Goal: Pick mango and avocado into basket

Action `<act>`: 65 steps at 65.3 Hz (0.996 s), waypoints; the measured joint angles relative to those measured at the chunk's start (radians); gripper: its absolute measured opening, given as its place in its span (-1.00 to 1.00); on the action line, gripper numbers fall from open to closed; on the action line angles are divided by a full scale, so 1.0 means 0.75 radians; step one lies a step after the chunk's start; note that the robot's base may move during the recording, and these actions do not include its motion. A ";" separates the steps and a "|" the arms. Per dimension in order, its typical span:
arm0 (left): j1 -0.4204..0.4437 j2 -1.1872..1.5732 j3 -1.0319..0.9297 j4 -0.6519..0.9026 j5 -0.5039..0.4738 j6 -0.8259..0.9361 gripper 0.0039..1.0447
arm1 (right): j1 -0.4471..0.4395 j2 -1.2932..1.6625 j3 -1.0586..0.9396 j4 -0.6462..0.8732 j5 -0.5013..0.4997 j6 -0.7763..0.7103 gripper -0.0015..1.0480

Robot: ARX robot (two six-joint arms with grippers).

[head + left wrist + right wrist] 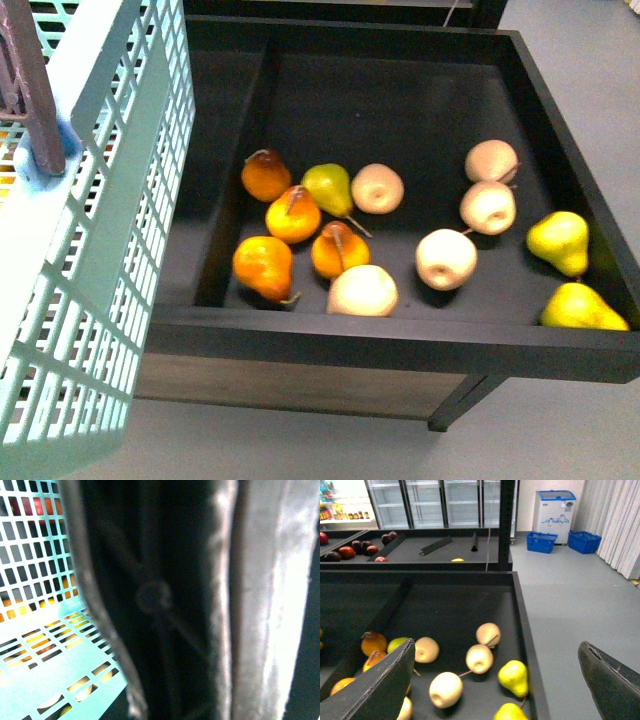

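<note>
The light teal basket (110, 250) hangs at the left of the front view, its slotted wall in front of the black bin (400, 345). My left gripper is shut on the basket's brown handle (30, 90). In the left wrist view that handle (155, 600) is a dark blur filling most of the picture, with the teal slotted wall (45, 675) beside it. My right gripper (495, 690) is open with nothing between its fingers (380, 685), above the bin's right side. I cannot make out the mango or the avocado in any view.
The black bin holds orange pears (265, 265), pale apples (445, 258) and yellow-green pears (560, 240). Beyond it, a second bin (445, 566) holds dark red fruit (350, 550) and one small yellow fruit (457, 559). Blue crates (541, 541) stand on the grey floor to the right.
</note>
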 joint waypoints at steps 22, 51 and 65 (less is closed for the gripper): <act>0.000 -0.001 0.000 0.001 -0.001 0.001 -0.73 | 0.000 -0.001 0.000 0.001 0.000 0.001 0.83; 0.001 -0.002 0.000 0.000 -0.002 0.001 -0.73 | 0.000 -0.001 0.000 0.001 0.002 0.000 0.83; 0.002 -0.001 0.000 0.000 -0.006 0.001 -0.73 | 0.000 0.000 0.000 0.000 -0.002 0.000 0.83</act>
